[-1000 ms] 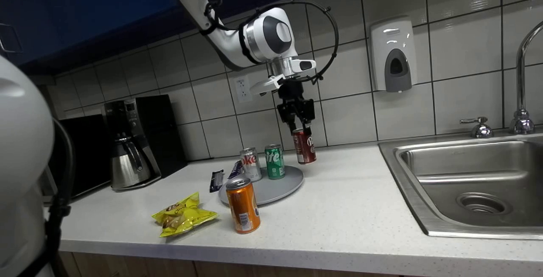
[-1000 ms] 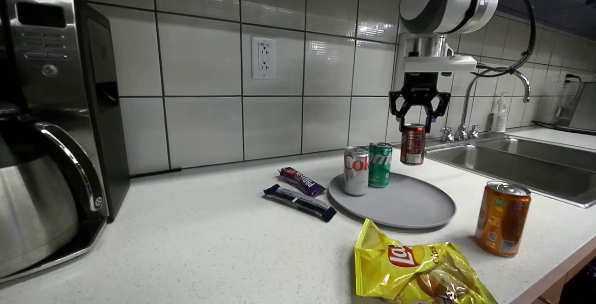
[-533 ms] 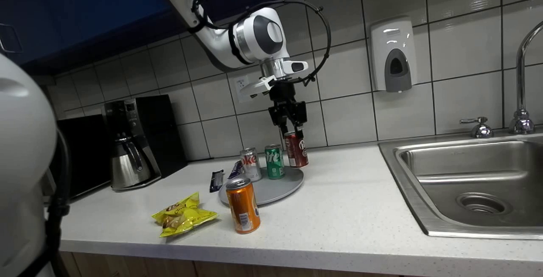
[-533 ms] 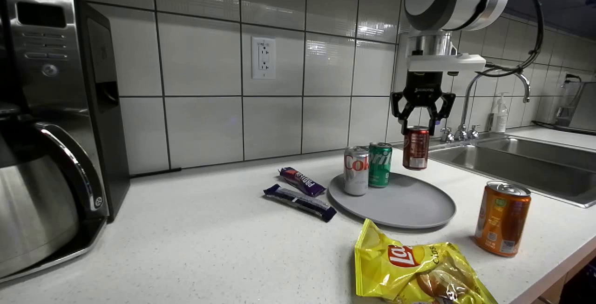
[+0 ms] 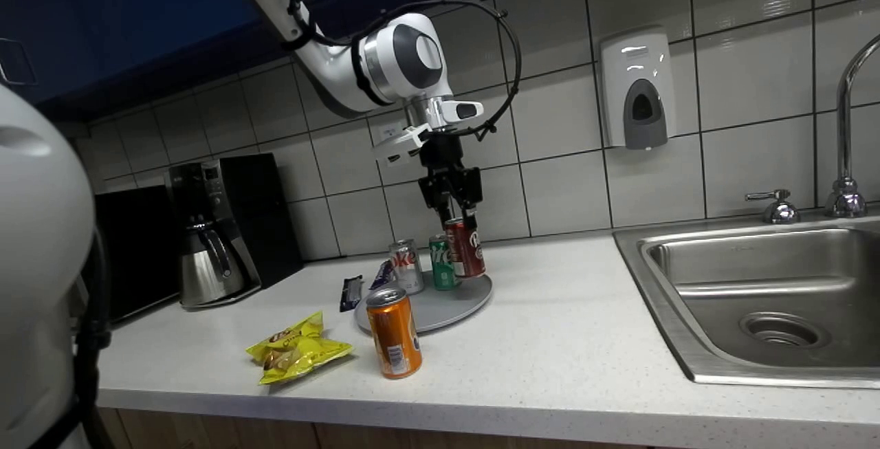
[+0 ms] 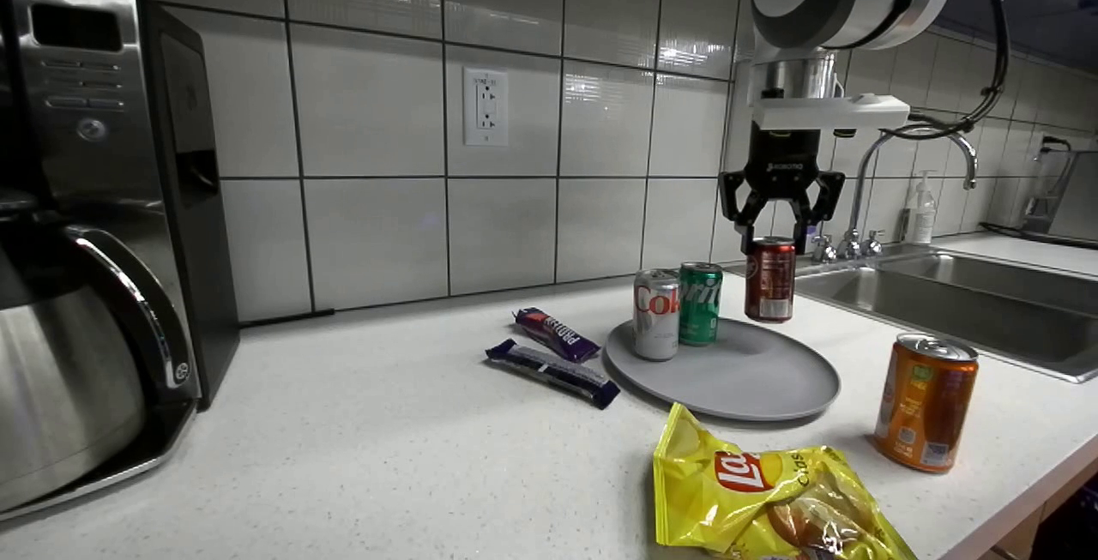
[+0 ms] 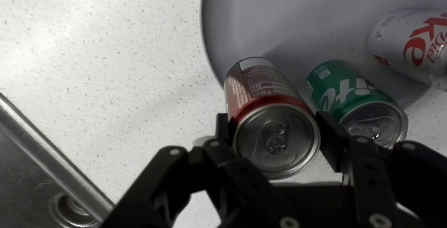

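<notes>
My gripper (image 6: 773, 244) is shut on a dark red soda can (image 6: 770, 287), with one finger on each side of its top; the can and fingers (image 7: 274, 125) also show in the wrist view. The can hangs roughly upright in the air over the edge of a round grey plate (image 6: 746, 388), on the side toward the sink. A green Sprite can (image 6: 701, 307) and a silver Diet Coke can (image 6: 656, 324) stand on the plate. The green can is close beside the right finger in the wrist view. In an exterior view the red can (image 5: 466, 253) partly covers the green one.
An orange can (image 5: 393, 335) and a yellow chip bag (image 5: 299, 351) are on the counter near its front edge. Two dark wrapped bars (image 6: 553, 371) lie beside the plate. A coffee maker (image 6: 111, 200) stands at one end, a metal sink (image 5: 777, 298) at the other. A tiled wall is behind.
The gripper has carried the red can toward the plate, leftward in an exterior view, so that it now overlaps the green can there. The other objects have not moved.
</notes>
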Robot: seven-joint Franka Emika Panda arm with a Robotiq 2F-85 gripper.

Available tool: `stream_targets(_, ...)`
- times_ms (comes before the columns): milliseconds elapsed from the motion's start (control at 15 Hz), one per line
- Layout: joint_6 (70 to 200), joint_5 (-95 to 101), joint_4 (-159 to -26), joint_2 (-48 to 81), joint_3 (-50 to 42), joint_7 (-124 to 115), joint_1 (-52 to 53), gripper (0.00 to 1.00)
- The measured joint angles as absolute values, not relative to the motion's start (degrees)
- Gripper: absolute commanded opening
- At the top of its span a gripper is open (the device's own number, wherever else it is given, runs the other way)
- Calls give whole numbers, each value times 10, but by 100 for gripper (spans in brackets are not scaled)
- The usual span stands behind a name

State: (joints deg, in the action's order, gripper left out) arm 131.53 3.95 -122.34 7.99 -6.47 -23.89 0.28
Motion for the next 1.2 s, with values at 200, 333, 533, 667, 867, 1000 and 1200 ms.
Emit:
stream_targets(200, 1316, 41, -1234, 74, -62, -218, 3, 38)
stream_targets(333, 1318, 43, -1239, 74, -61, -198, 3, 38)
stream_targets(533, 1322, 43, -1247, 74, -60, -163, 3, 38)
stream_targets(667, 1326, 43, -1251, 74, -59, -137, 3, 38)
stream_targets(867, 1333, 43, -1256, 74, -57, -100, 3, 38)
stream_targets(1000, 1334, 41, -1259, 74, -55, -74, 3, 38)
stream_targets(1200, 1335, 40, -1264, 74, -50, -48, 3, 38)
